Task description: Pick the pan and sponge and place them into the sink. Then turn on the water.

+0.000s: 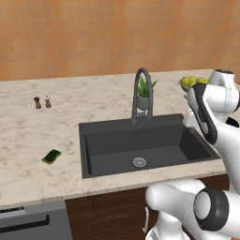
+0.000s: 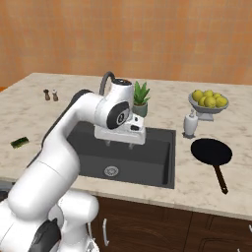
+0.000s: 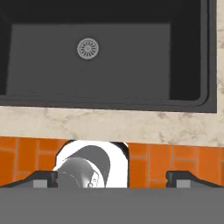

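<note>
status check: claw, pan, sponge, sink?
Claw open, empty, above the sink. Pan on counter right of it, sponge left. Basin empty, no water running.

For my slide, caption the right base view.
Pan on the counter right of the empty sink; open gripper above.

Dark grey sink [image 1: 154, 123] in a beige marbled counter [image 1: 28, 140]; black pan [image 2: 211, 151] with a dark brown handle; dark green, yellow-edged sponge [image 1: 51, 156]; yellow lemons [image 2: 209, 98]; orange brick wall [image 1: 93, 33]
</note>
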You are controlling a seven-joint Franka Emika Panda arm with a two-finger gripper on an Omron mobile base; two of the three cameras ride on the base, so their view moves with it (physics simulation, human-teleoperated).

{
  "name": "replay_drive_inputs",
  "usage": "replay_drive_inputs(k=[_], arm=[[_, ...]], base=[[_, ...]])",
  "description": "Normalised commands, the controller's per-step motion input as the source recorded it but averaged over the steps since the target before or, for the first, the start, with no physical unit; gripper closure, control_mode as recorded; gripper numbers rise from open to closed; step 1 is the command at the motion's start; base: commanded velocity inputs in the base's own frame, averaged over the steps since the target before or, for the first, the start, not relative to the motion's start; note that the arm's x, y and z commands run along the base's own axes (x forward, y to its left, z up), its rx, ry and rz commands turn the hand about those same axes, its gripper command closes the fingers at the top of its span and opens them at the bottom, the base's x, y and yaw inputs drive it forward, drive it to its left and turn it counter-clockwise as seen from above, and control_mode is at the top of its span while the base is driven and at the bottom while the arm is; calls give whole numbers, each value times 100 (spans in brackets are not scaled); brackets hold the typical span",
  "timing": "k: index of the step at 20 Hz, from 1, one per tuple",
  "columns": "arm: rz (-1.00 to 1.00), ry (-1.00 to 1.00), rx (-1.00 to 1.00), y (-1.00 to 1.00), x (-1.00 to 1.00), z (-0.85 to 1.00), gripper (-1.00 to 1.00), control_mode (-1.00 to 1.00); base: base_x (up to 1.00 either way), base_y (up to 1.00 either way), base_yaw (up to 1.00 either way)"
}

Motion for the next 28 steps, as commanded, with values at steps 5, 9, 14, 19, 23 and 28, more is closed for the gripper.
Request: replay_drive_inputs(k=[5,9,14,19,23,28], arm=[[0,13,0,-100,20,-36,-100,-100],[0,14,0,-84,22,-30,-100,-100],[1,6,1,-77,29,-23,-100,-100],[6,0,7,-70,28,-18,-100,-100],[6,0,9,-61,20,-16,-100,-100],[5,-7,5,-37,4,-12,-100,-100]], base=[[0,0,0],[0,0,0],[0,0,0],[0,0,0],[0,0,0],[0,0,0]])
